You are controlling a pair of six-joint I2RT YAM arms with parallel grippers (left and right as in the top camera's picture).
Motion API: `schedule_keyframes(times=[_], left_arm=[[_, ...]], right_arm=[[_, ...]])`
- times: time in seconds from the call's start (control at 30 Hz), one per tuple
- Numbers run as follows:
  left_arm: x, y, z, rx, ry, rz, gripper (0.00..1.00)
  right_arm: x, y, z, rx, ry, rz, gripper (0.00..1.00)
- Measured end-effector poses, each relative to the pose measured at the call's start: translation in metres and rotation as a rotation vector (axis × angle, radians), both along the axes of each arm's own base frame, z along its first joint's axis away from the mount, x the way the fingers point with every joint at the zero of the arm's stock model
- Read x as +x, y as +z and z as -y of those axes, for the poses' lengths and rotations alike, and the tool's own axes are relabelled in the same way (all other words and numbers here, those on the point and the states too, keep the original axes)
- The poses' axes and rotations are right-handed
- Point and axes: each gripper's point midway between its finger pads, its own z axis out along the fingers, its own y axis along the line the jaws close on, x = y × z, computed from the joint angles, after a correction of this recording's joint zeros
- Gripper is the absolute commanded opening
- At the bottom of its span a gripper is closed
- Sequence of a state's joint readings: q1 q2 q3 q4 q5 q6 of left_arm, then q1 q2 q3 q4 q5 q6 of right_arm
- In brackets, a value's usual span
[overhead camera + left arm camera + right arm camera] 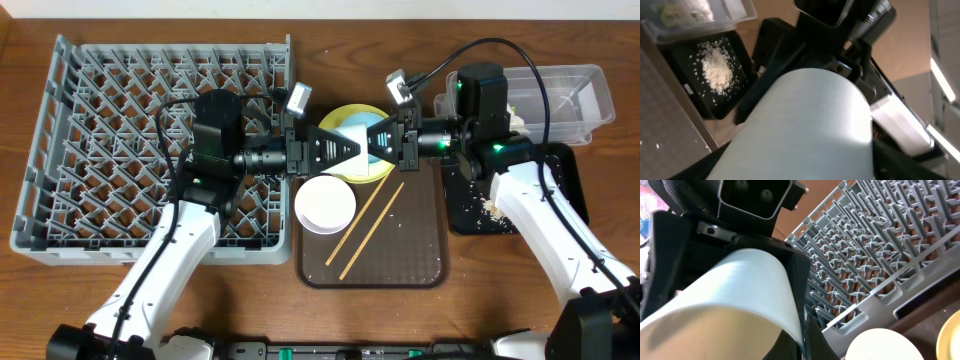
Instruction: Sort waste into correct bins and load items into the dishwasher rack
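The white cup hangs on its side in the air between the two claws, with the left claw [348,150] and the right claw [386,141] meeting nose to nose. In both wrist views the cup fills the space between that claw's own fingers. The right claw must therefore be clamped on it, while the left claw is still closing.

This looks like a hand-over toward the left arm, since the dishwasher rack [120,130] lies behind the left claw. For it to go well, the left claw should be firmly pinched on the cup's wall before the right claw lets go. The right claw should then back straight away along its own line, so that it does not twist the cup. The yellow plate [352,112] sits directly below both claws, so a slip would drop the cup onto the bowl on it. Once free, the left claw should carry the cup back over the rack and stand it on edge between the pegs.

By count there are:
- one light blue bowl;
- one yellow plate;
- one white bowl [325,204], just below the left claw;
- two chopsticks [365,222], lying side by side on the one brown serving tray [410,255];
- one rack;
- one clear tub [585,85] and one black tray [742,55] behind the right claw, the black tray holding a heap of rice scraps [715,70].

There is also one white cup, between the claws.
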State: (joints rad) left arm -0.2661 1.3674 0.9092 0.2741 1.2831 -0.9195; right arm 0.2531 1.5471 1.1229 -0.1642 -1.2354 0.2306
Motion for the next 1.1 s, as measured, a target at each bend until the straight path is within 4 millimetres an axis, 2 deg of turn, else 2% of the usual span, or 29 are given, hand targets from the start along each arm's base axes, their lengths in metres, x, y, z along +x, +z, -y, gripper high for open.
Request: schedule_keyframes(times=[0.03,0.1,0.2,0.27,0.37,0.53,0.63,0.77,0.8,0.93,1.0,1.1], left_arm=[[0.0,0.0,0.0,0.0,-0.002,0.002,0.58],[-0.001,0.0,0.0,0.001,-0.007,0.015,0.51],[0.0,-0.001,0.001,0.005,-0.003,0.031,0.46],[0.0,-0.001,0.001,0.005,-0.003,0.044,0.41],[0.0,-0.001,0.001,0.007,-0.007,0.085,0.36],[0.002,-0.003,0.0,0.023,-0.001,0.16,0.29],[0.01,-0.019,-0.006,0.078,0.052,0.145,0.24],[0.027,-0.056,-0.029,0.226,0.179,0.082,0.19],[0.031,-0.067,-0.038,0.272,0.216,0.064,0.15],[0.041,-0.101,-0.08,0.461,0.354,0.013,0.12],[0.041,-0.11,-0.105,0.559,0.424,-0.009,0.12],[0.037,-0.11,-0.143,0.706,0.535,-0.021,0.11]], right_arm=[[-0.001,0.0,0.0,0.002,0.004,-0.003,0.02],[-0.002,0.002,0.0,0.008,0.01,-0.01,0.08],[-0.001,0.001,0.0,0.004,0.003,-0.01,0.19],[0.001,-0.001,0.0,-0.006,-0.009,-0.008,0.31],[0.003,-0.002,0.001,-0.015,-0.021,-0.004,0.38],[0.002,-0.017,0.004,-0.066,-0.056,-0.076,0.41],[0.002,-0.04,0.011,-0.161,-0.117,-0.159,0.39],[0.006,-0.07,0.026,-0.304,-0.211,-0.205,0.37],[0.007,-0.075,0.029,-0.337,-0.229,-0.204,0.37],[0.007,-0.093,0.042,-0.442,-0.276,-0.209,0.37],[0.005,-0.104,0.052,-0.511,-0.301,-0.227,0.37],[0.002,-0.115,0.069,-0.625,-0.342,-0.24,0.37]])
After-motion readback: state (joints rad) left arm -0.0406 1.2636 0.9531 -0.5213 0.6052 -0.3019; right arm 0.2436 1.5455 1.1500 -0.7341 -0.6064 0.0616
